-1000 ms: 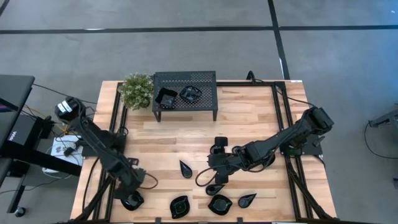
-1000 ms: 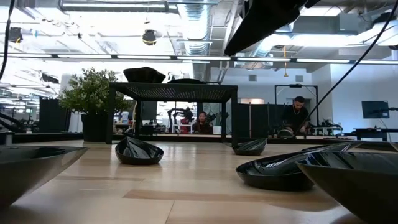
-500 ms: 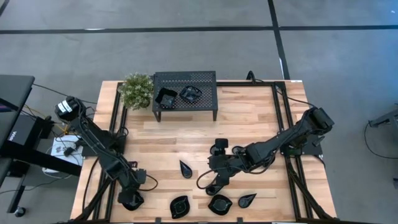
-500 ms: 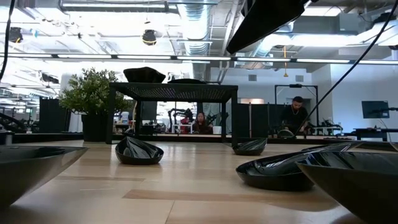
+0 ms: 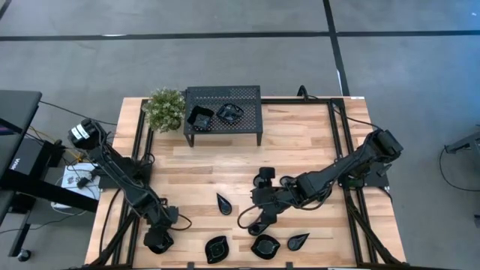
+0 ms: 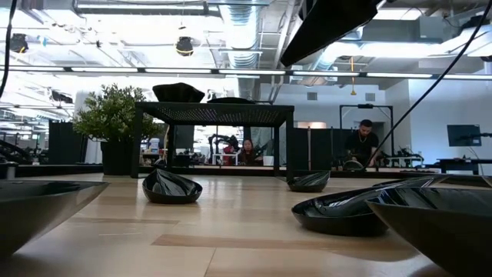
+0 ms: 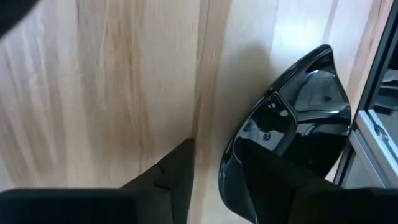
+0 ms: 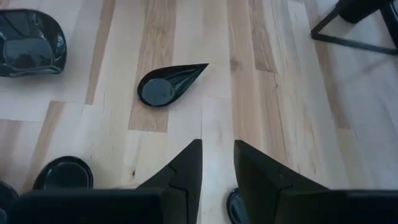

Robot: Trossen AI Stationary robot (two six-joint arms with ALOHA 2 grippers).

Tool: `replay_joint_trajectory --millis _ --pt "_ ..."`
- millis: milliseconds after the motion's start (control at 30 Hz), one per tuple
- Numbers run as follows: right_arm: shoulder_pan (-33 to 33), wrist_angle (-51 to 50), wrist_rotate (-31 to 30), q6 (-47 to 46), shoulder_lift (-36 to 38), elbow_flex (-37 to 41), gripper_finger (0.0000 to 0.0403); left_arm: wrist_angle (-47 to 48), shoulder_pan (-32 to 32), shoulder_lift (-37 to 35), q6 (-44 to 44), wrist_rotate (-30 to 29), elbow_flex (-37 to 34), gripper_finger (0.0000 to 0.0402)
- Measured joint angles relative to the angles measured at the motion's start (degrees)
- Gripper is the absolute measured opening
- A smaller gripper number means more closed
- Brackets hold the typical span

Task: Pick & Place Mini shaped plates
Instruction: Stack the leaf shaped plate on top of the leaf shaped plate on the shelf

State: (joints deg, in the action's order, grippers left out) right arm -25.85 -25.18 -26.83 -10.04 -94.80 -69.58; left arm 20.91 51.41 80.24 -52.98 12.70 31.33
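Note:
Several glossy black mini shaped plates lie on the wooden table: a teardrop one [image 5: 223, 203], a scalloped one [image 5: 218, 248], another [image 5: 265, 245] and a small teardrop [image 5: 298, 241]. Two more sit on the black perforated stand [image 5: 247, 101]. My left gripper [image 5: 157, 238] stands open, pointing steeply down over a leaf-shaped plate [image 7: 298, 106] at the near left corner. One finger [image 7: 177, 177] is over bare wood and the other [image 7: 273, 180] over the dish. My right gripper [image 8: 217, 146] hovers open above the near middle, with a dark plate edge [image 8: 233, 205] just under one finger. My left gripper's fingers stand astride the leaf-shaped plate's far rim, coming from above. One is outside the rim and one over the hollow. The plate lies flat on the table. Whether either finger touches it, I cannot tell.
A potted plant [image 5: 165, 109] stands at the far left beside the stand. Black frame rails [image 5: 339, 150] run along the table's sides. In the right wrist view a teardrop plate [image 8: 168, 84] and a round plate [image 8: 62, 174] lie ahead. People sit in the room behind.
My left gripper has sunk toward the plate at the near left corner, and its wrist has rolled a little on the way. The plates have stayed where they were.

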Motion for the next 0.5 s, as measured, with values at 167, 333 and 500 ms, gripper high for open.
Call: replay_joint_trajectory --millis 167,333,500 --pt "0.4 0.1 0.0 1.4 0.0 0.0 0.0087 -0.7 0.1 -0.1 0.2 -1.7 -0.2 0.0098" --pt "1.8 0.1 0.0 1.6 0.0 0.0 0.0087 -3.0 -0.3 -0.3 0.2 -3.7 -0.1 0.0012" --pt "4.1 2.9 -0.1 1.6 0.0 0.0 0.0087 -2.0 -4.7 -2.0 0.7 -8.8 2.1 0.0007"
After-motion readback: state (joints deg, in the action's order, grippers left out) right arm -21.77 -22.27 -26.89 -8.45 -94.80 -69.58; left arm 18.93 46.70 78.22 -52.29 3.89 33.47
